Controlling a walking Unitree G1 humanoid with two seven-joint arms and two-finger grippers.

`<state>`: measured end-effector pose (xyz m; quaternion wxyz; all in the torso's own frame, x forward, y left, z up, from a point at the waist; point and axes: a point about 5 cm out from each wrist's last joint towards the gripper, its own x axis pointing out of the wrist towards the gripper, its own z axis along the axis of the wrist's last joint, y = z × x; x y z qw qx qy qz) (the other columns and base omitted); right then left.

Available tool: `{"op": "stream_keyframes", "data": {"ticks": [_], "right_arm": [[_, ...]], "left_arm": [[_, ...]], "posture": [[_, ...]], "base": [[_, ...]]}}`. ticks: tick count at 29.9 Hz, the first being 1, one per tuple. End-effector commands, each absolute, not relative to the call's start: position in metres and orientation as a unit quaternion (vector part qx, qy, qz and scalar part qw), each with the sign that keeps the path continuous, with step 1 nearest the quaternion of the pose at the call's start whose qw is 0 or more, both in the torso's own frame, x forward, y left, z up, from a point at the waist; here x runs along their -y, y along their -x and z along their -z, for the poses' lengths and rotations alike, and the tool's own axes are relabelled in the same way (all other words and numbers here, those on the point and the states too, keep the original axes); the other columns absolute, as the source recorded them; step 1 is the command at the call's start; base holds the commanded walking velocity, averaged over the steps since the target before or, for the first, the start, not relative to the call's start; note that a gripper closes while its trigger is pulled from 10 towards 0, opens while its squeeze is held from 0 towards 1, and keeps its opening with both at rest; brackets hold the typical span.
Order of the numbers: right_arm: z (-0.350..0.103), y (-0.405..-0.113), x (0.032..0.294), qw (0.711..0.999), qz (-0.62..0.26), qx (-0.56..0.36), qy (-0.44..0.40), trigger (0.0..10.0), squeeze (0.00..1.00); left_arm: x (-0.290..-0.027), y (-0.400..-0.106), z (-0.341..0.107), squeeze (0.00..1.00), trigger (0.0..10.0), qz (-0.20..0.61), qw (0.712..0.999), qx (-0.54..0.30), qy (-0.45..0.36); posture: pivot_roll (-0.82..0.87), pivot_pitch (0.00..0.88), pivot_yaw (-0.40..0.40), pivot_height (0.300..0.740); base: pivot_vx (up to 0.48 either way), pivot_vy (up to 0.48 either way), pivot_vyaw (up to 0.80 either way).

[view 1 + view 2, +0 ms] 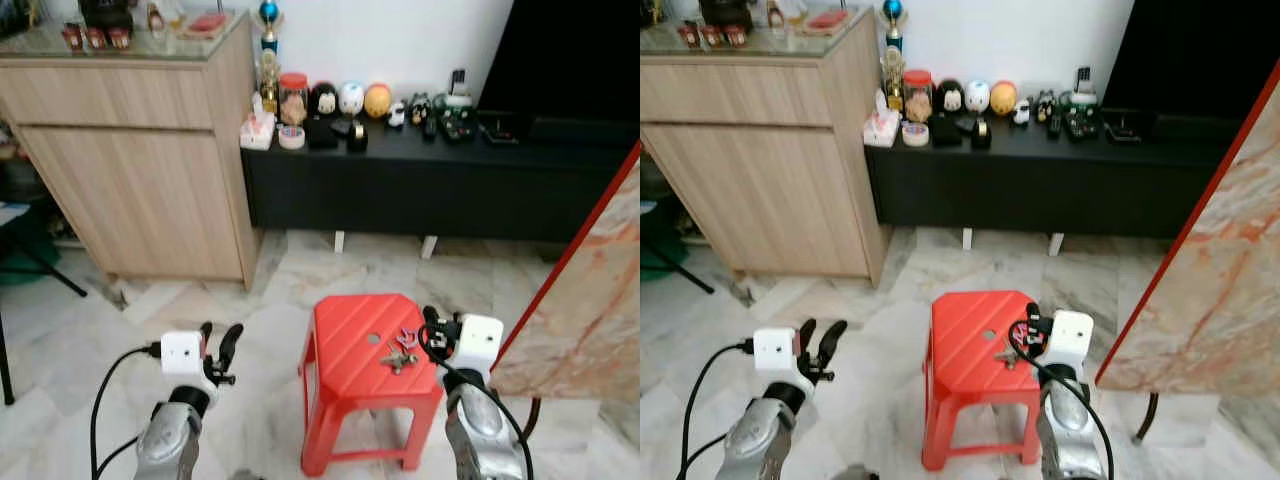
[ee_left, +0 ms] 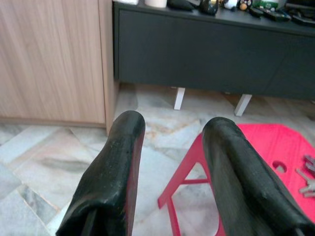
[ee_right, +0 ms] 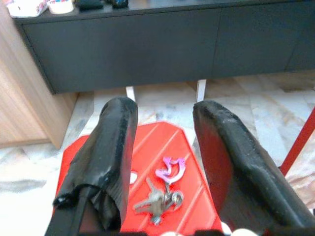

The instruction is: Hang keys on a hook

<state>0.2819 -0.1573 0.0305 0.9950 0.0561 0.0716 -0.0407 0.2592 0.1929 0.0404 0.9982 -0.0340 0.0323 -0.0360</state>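
A bunch of metal keys [image 1: 399, 358] with a purple fob [image 1: 408, 338] lies on the right side of a red plastic stool [image 1: 350, 350]. My right gripper [image 1: 434, 328] hovers just above the stool's right edge, a little right of the keys, open and holding nothing. In the right wrist view the keys [image 3: 157, 200] and fob [image 3: 171, 170] lie below and between the spread black fingers [image 3: 115, 142]. My left gripper [image 1: 218, 345] is open and empty over the floor, left of the stool. The left wrist view catches the stool [image 2: 256, 142] and the keys [image 2: 307, 178] at its edge.
A light wood cabinet [image 1: 130, 170] stands at the back left. A low black bench [image 1: 430, 185] with figurines and remotes runs along the far wall. A marble-patterned slab with a red edge [image 1: 590, 290] leans close on the right. The floor is marble tile [image 1: 270, 300].
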Motion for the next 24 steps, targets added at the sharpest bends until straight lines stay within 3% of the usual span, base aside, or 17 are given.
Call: {"op": "stream_keyframes", "data": {"ticks": [1,24], "right_arm": [[-0.0329,-0.2842,0.1572,0.995,0.041,-0.069,-0.056,10.0,0.0],[-0.0337,-0.286,0.1545,0.996,0.029,-0.067,-0.049,10.0,0.0]], "left_arm": [[-0.1901,-0.2592,-0.0381,0.0,10.0,0.039,0.998,-0.042,0.036],[-0.19,-0.2609,-0.037,0.0,10.0,0.038,0.997,-0.05,0.037]], "posture": [[0.08,0.0,-0.042,0.645],[0.09,0.0,-0.046,0.645]], "base": [[0.0,0.0,0.0],[0.011,0.0,0.08]]}}
